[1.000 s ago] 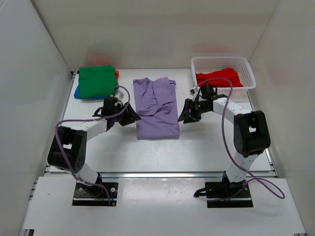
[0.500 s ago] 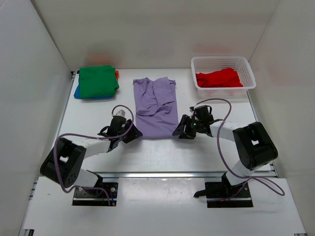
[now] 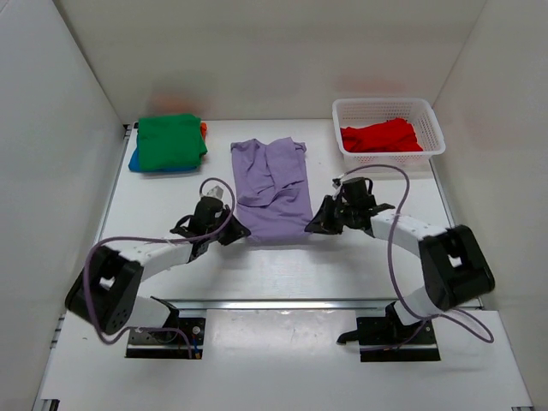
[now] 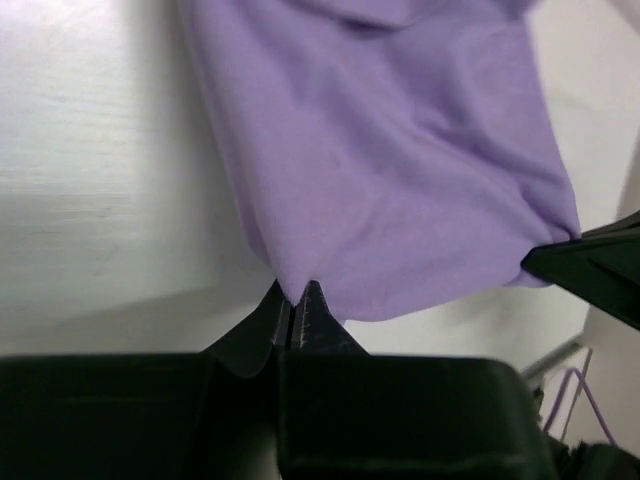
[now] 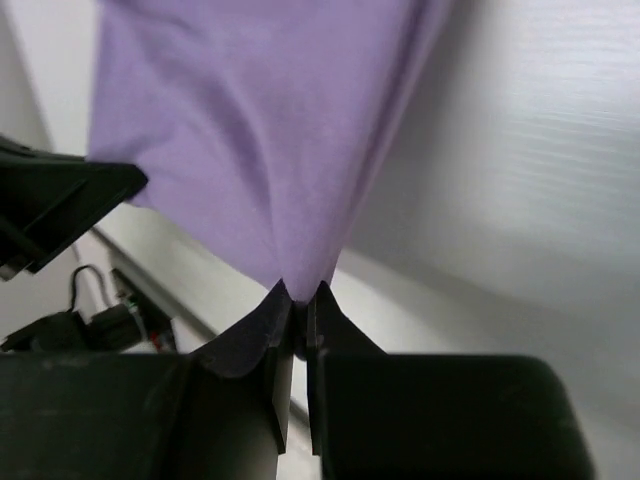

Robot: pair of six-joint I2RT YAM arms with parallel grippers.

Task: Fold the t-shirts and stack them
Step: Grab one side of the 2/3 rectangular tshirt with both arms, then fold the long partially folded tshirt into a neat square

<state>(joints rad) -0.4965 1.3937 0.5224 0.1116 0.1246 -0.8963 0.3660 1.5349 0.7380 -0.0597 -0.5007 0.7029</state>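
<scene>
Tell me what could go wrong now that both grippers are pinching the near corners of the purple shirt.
1. The left gripper and right gripper each hold only the very tip of a hem corner of the lavender shirt, so a corner could slip out on lifting.
2. The shirt's far half lies rumpled, with overlapping folds, so folding the hem over it may give a lumpy, crooked result.

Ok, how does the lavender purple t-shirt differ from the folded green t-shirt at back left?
The lavender purple t-shirt is a long, rumpled strip; the folded green t-shirt is a compact rectangle. The left gripper and right gripper pinch the lavender one's near corners; nothing touches the green one. The green one tops a blue t-shirt; the lavender one lies alone on the table. Both are plain soft cloth.
</scene>
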